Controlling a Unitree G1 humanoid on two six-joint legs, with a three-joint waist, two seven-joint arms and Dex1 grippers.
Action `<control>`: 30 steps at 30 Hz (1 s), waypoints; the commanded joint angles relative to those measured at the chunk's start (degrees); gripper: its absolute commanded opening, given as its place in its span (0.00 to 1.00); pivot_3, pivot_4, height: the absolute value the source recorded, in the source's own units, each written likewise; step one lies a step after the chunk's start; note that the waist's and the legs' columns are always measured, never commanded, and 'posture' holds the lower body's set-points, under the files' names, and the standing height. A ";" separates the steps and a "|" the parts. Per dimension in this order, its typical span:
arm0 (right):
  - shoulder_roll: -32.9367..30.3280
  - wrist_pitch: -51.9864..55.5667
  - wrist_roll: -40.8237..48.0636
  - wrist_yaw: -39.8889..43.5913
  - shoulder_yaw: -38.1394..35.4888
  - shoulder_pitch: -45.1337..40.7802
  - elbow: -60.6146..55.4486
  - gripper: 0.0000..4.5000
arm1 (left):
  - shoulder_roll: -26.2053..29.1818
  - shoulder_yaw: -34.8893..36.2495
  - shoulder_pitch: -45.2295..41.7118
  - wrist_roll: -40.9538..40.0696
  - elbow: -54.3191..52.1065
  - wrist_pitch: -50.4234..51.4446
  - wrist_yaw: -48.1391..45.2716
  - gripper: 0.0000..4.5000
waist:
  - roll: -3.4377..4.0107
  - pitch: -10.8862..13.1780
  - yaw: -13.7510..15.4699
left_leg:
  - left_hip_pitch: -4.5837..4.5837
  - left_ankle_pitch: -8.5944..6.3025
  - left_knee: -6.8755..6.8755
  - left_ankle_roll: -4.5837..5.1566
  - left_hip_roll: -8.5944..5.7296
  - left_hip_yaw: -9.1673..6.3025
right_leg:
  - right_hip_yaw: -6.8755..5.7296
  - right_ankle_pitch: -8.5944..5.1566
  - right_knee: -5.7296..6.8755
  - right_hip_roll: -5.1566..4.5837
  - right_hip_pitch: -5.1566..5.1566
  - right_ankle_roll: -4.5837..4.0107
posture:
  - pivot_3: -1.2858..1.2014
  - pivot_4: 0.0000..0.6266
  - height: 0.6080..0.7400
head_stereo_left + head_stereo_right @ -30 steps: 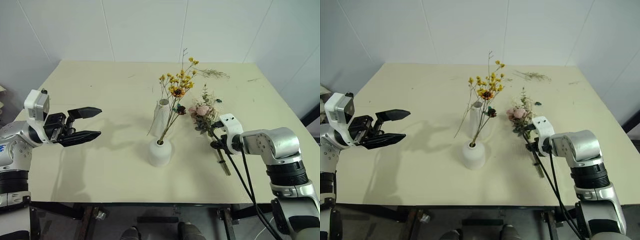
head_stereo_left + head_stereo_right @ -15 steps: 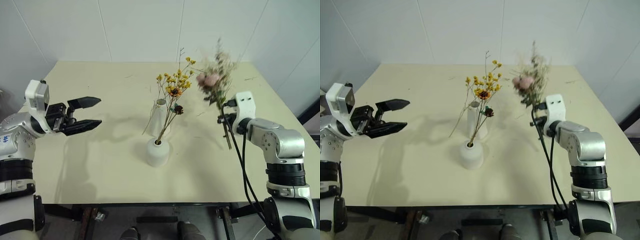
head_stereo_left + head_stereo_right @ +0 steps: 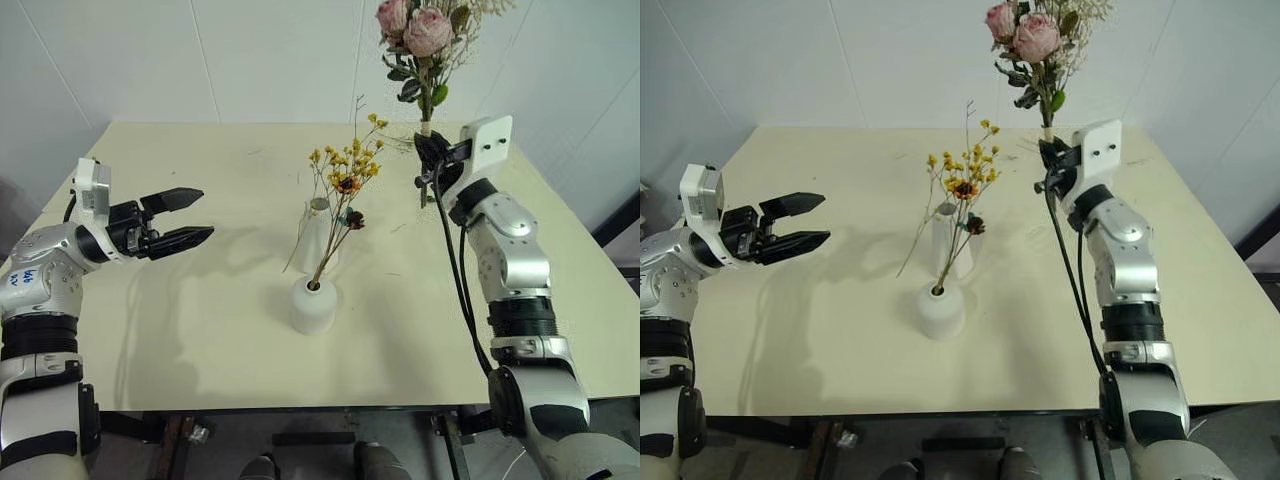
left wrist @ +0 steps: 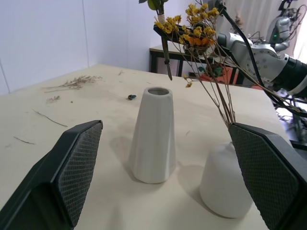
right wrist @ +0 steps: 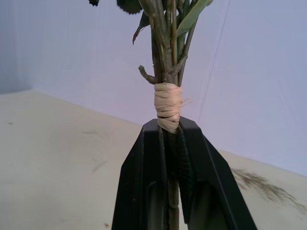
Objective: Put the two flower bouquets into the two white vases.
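Pale bench (image 3: 200,340), right claw (image 3: 430,152) clamping the rose bouquet (image 3: 420,35) upright, left claw (image 3: 185,220) gaping empty beside two white vases (image 3: 313,305).

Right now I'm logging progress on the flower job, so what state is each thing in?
Yellow bouquet: standing in the short vase.
Short vase: upright, filled.
Tall vase: upright, empty.
Rose bouquet: held upright in the air, blooms up.
Right hand: shut on the rose bouquet's stems, just below the tie.
Left hand: open, empty, above the table.
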 commanded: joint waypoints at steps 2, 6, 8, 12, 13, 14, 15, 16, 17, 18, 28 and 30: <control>1.85 -6.14 1.50 3.38 -0.41 -4.20 3.85 0.00 | 0.52 2.34 1.41 -1.07 -3.64 0.29 0.65 1.00 | 0.01 0.01 -0.10 | 0.00 0.00 -0.01 0.00 0.00 -0.01 | 0.00 0.00 0.00 0.00 0.00 0.00 | 0.52 0.24 1.00; 5.96 -7.99 5.97 9.08 -1.21 -8.85 7.29 0.00 | 0.31 3.56 3.94 -2.25 -7.24 1.72 1.52 1.00 | 0.06 0.04 -1.31 | 0.00 0.03 -0.05 -0.06 0.01 -0.02 | 0.00 0.00 0.07 0.01 -0.03 0.00 | 0.52 0.24 1.00; 7.76 -6.82 9.22 12.56 -1.81 -9.64 6.98 0.00 | 0.20 3.90 4.71 -2.53 -8.43 2.49 1.98 1.00 | 0.06 0.03 -1.35 | 0.01 0.07 -0.11 -0.11 0.02 -0.05 | -0.01 -0.01 0.15 0.03 -0.08 -0.02 | 0.52 0.24 1.00; 9.71 -4.87 12.74 15.68 -2.17 -9.94 5.87 0.00 | 0.38 4.64 5.76 -3.19 -9.77 3.32 2.29 1.00 | 0.07 0.04 -1.17 | 0.06 0.12 -0.19 -0.21 0.03 -0.11 | -0.03 -0.04 0.21 0.03 -0.08 -0.05 | 0.52 0.24 1.00; 10.06 -4.53 13.32 16.37 -2.13 -9.97 5.62 0.00 | 0.40 4.79 5.85 -3.27 -9.88 3.44 2.30 1.00 | 0.07 0.04 -1.14 | 0.06 0.13 -0.19 -0.22 0.02 -0.11 | -0.03 -0.04 0.23 0.02 -0.08 -0.05 | 0.52 0.24 1.00; 10.51 -3.45 14.12 17.48 -1.85 -9.87 5.23 0.00 | 0.40 4.91 5.98 -3.38 -10.11 3.58 2.37 1.00 | 0.07 0.04 -1.12 | 0.06 0.14 -0.19 -0.23 0.02 -0.12 | -0.03 -0.04 0.25 0.02 -0.09 -0.05 | 0.52 0.24 1.00; 11.08 -1.87 15.24 19.13 -1.38 -9.48 4.56 0.00 | 0.37 4.99 6.12 -3.51 -10.38 3.75 2.46 1.00 | 0.07 0.04 -1.11 | 0.06 0.15 -0.19 -0.24 0.02 -0.13 | -0.04 -0.04 0.27 0.03 -0.09 -0.05 | 0.52 0.24 1.00; 11.48 0.04 16.24 20.76 -0.83 -8.91 3.82 0.00 | 0.30 4.99 6.20 -3.60 -10.64 3.88 2.57 1.00 | 0.07 0.04 -1.11 | 0.07 0.16 -0.19 -0.25 0.02 -0.13 | -0.04 -0.04 0.29 0.03 -0.09 -0.06 | 0.52 0.24 1.00; 11.82 1.08 16.76 22.59 -0.14 -8.25 3.16 0.00 | 0.24 5.02 6.20 -3.72 -10.83 4.07 2.64 1.00 | 0.07 0.04 -1.12 | 0.08 0.17 -0.19 -0.25 0.02 -0.14 | -0.04 -0.04 0.31 0.03 -0.09 -0.06 | 0.52 0.24 1.00; 12.08 1.93 16.97 23.63 0.30 -7.78 2.78 0.00 | 0.24 5.03 6.17 -3.76 -10.92 4.23 2.66 1.00 | 0.07 0.04 -1.16 | 0.09 0.17 -0.19 -0.25 0.02 -0.15 | -0.04 -0.05 0.34 0.04 -0.09 -0.07 | 0.52 0.24 1.00; 14.36 0.84 15.69 26.39 0.79 -9.10 5.85 0.00 | 0.37 5.19 5.84 -3.85 -11.51 5.10 2.82 1.00 | 0.07 0.04 -1.22 | 0.11 0.22 -0.19 -0.29 0.02 -0.15 | -0.04 -0.06 0.47 0.05 -0.16 -0.09 | 0.52 0.24 1.00; 14.54 -0.04 15.52 26.36 0.40 -10.35 6.93 0.00 | 0.36 5.21 5.99 -3.88 -11.73 5.29 2.80 1.00 | 0.07 0.04 -1.23 | 0.11 0.24 -0.19 -0.30 0.02 -0.15 | -0.03 -0.06 0.49 0.06 -0.18 -0.09 | 0.52 0.24 1.00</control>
